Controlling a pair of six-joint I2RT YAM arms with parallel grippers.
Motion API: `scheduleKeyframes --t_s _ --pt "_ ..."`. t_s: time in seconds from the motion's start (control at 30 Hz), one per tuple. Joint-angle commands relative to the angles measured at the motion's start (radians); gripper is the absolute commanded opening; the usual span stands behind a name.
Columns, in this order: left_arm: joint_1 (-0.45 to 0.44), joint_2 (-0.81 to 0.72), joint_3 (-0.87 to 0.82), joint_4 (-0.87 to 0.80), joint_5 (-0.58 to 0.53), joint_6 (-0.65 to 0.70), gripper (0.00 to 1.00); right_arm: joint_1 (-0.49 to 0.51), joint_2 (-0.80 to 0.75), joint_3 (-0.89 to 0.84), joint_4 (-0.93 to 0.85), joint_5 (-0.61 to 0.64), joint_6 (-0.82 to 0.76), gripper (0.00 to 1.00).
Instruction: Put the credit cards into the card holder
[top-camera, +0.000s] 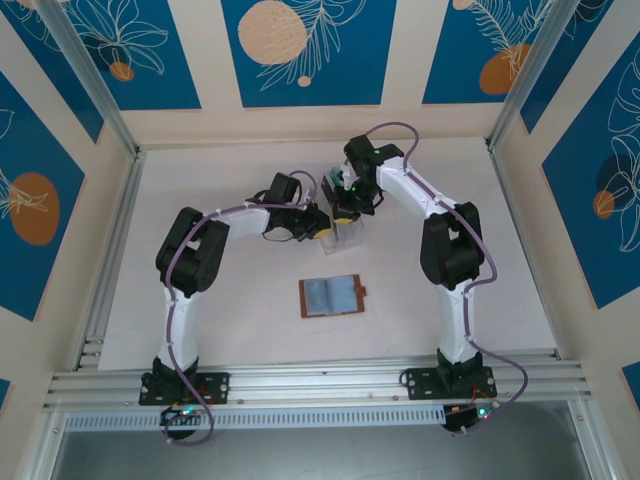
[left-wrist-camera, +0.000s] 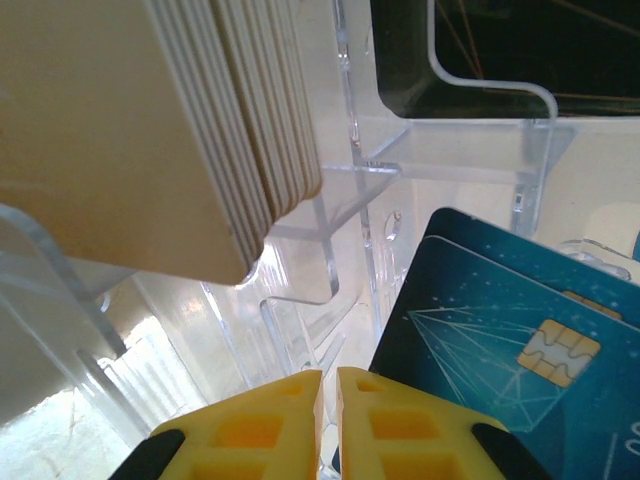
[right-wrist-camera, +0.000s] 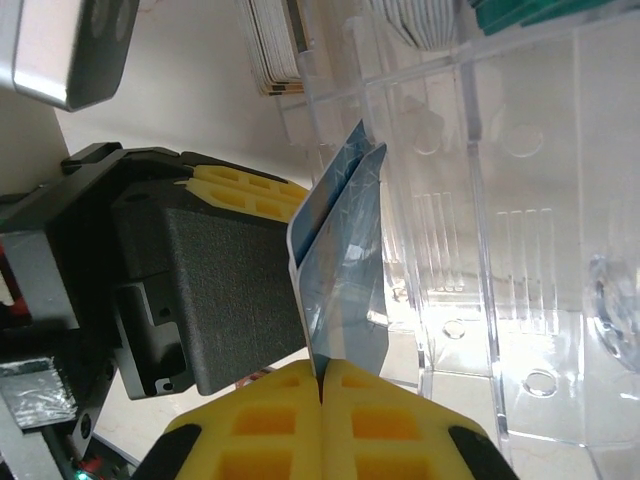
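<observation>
Two blue credit cards (right-wrist-camera: 345, 270) stand at the clear rack (right-wrist-camera: 520, 220), one edge pinched between the closed fingers of the right gripper (right-wrist-camera: 322, 372). The left gripper (left-wrist-camera: 328, 400), fingers nearly together with contents indiscernible, crowds them beside a cream card stack (left-wrist-camera: 130, 130). The card holder (top-camera: 332, 296) lies open on the table (top-camera: 220, 330), well apart.

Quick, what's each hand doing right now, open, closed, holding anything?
Left hand: nearly closed, at the clear rack; holding anything cannot be told.
Right hand: closed on two blue credit cards.
</observation>
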Motion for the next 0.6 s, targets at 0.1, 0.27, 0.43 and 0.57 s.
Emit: scheduleKeyframes --t_s 0.1,0.27,0.43,0.57 --pt "-0.005 -0.015 -0.009 -0.028 -0.03 0.014 0.13 -0.005 -0.013 -0.013 -0.036 -0.026 -0.006 0.0" --pt "0.015 -0.033 -0.022 -0.038 -0.026 0.024 0.13 -0.005 0.004 0.005 -0.066 -0.008 -0.024 0.0" --pt "0.037 -0.025 -0.011 -0.074 -0.019 0.052 0.13 -0.004 0.019 0.01 -0.086 0.013 -0.035 0.0" --pt "0.056 -0.031 -0.021 -0.085 -0.023 0.067 0.13 0.002 0.041 0.033 -0.107 0.019 -0.044 0.0"
